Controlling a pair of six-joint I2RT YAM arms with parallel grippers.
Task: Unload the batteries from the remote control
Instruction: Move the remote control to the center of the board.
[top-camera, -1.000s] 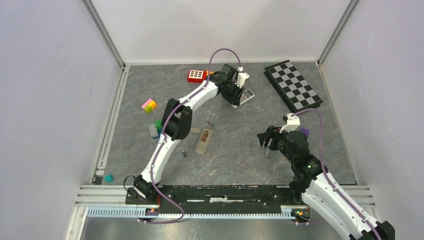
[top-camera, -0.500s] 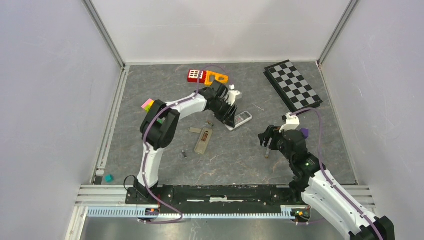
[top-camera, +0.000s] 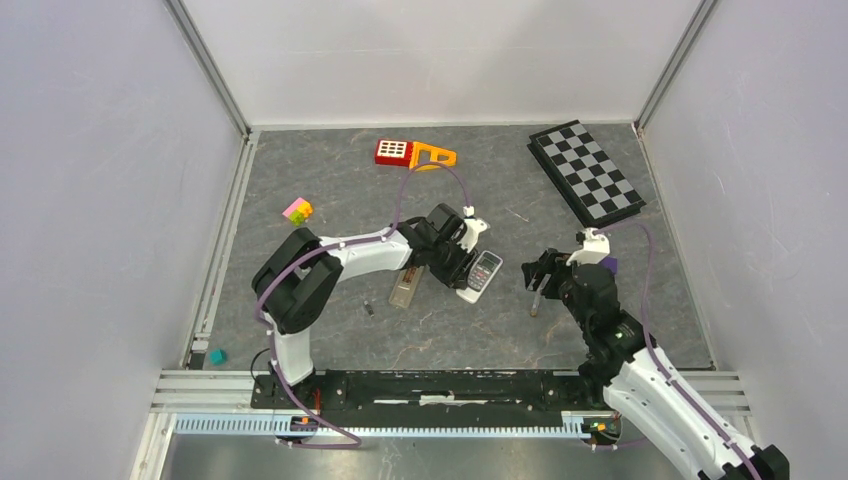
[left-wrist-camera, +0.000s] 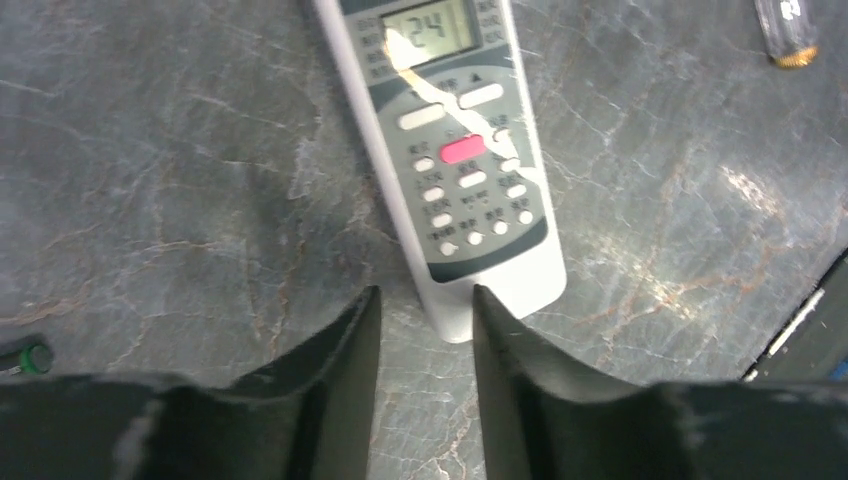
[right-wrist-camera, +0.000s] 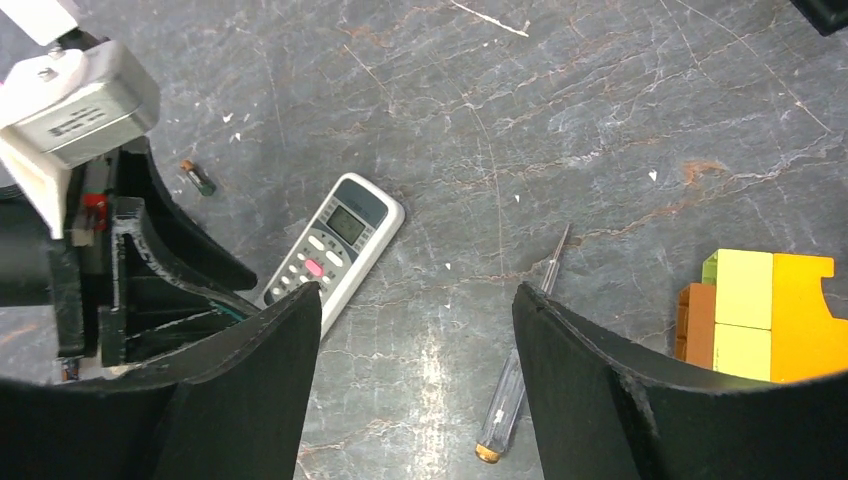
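Remote edge at left end effector gap

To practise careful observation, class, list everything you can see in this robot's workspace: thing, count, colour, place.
white remote: 1, white-grey, table centre, buttons up
pale remote: 1, beige, left of the white one
batteries: at least 2, dark; one left of the pale remote, one beyond the left tool
screwdriver: 1, clear handle, right of the white remote
thin stick: 1, pale, far of centre
chessboard: 1, black-white, far right
keypad toy: 1, red, far centre
orange piece: 1, beside the keypad toy
block cluster: 1, pink-yellow-green, left
cube: 1, teal, near left
left tool: open, at the white remote's end
right tool: open, empty
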